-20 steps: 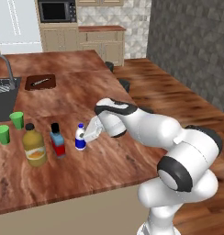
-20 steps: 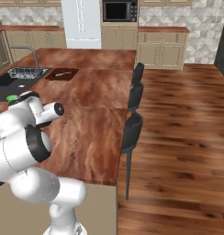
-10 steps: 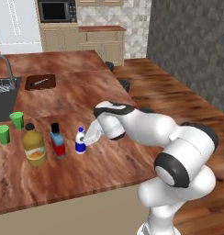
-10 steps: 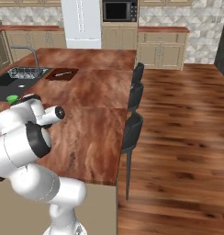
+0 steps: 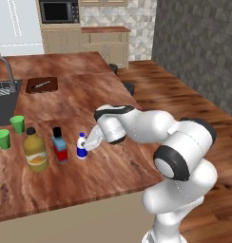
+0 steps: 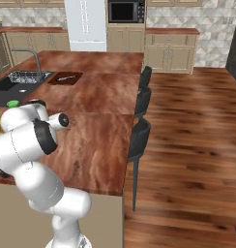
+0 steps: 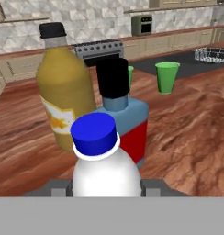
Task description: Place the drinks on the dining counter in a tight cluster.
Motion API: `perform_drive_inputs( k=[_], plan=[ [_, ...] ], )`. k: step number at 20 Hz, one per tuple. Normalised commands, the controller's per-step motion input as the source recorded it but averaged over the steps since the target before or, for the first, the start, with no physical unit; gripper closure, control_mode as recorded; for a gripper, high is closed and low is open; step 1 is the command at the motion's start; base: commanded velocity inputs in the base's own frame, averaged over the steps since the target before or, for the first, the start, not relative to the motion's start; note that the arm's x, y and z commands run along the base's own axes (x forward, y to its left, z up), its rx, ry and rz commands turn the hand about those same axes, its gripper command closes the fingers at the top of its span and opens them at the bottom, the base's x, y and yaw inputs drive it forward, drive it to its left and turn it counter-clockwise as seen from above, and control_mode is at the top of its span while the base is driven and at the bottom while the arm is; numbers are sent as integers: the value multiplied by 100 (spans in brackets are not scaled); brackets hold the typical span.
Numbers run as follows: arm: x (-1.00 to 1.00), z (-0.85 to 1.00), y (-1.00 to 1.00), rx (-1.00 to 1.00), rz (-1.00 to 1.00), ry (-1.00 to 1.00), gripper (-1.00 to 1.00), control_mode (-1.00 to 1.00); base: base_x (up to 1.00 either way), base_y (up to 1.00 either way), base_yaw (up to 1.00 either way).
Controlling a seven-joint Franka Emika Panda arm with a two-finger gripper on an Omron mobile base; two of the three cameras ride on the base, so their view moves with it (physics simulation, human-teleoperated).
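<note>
Three drinks stand in a row near the front edge of the dining counter [image 5: 94, 95]. The tall amber bottle [image 5: 35, 151] is at the left and the squat blue flask [image 5: 59, 146] is in the middle. At the right is the tiny white bottle [image 5: 81, 146]. My gripper [image 5: 89, 143] reaches in from the right and is shut on the white bottle, upright at counter level. In the hand view the white bottle [image 7: 104, 170] sits between my gripper [image 7: 104, 189] jaws, with the blue flask [image 7: 132, 124] right behind it and the amber bottle [image 7: 65, 96] beyond.
Two green cups [image 5: 16, 124] [image 5: 2, 138] stand left of the drinks, near the dark sink [image 5: 4, 97]. A cutting board [image 5: 42, 85] lies farther back. Dark stools [image 6: 141, 131] line the counter's right side above the wood floor.
My gripper has sunk slightly and edged left with the white bottle, bringing it closer to the blue flask. The other bottles and cups have not moved.
</note>
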Motion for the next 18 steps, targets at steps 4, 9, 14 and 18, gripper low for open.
perform_drive_inputs(
  k=[4,9,14,18],
  plan=[
    [45,0,32,-3,-4,0,100,-100,0,0,0],
    [5,-9,17,0,-1,0,100,-100,0,0,0],
    [6,-39,0,0,-1,0,100,-100,0,0,0],
    [13,-25,0,0,0,0,100,-100,0,0,0]
  ],
)
